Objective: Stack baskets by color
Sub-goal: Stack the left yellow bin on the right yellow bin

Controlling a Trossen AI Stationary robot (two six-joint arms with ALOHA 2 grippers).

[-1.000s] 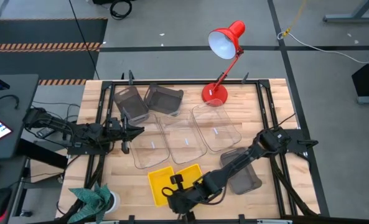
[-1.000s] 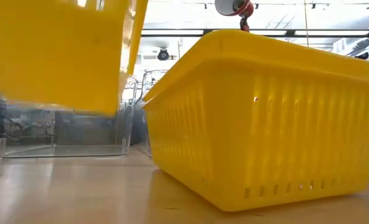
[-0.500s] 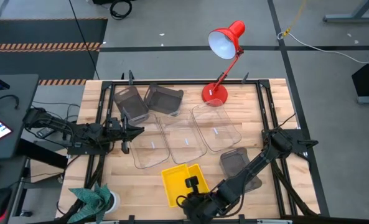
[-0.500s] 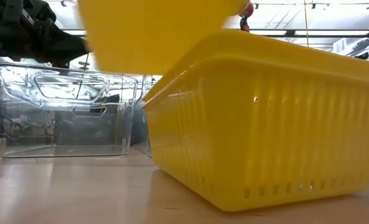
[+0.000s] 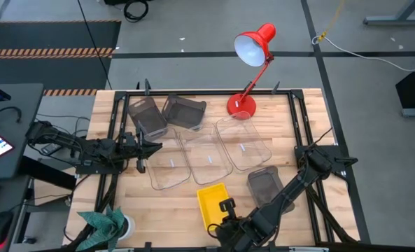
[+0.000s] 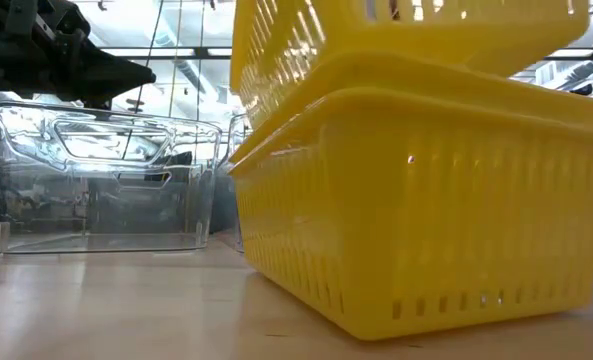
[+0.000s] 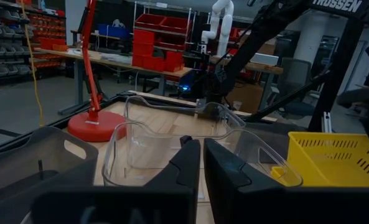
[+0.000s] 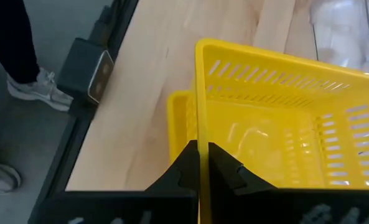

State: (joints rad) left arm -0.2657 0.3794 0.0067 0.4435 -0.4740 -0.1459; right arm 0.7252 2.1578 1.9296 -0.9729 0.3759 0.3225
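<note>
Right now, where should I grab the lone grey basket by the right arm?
Probably the rim of the far short wall of the grey basket, coming straight down. It stands upright, open top up, so one finger fits inside and one outside. The right arm crosses its near part, leaving the far end free.

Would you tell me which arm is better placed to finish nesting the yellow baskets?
Right: its jaws pinch the upper yellow slotted plastic basket directly above the lower one; the left gripper waits by the clear bins.
</note>
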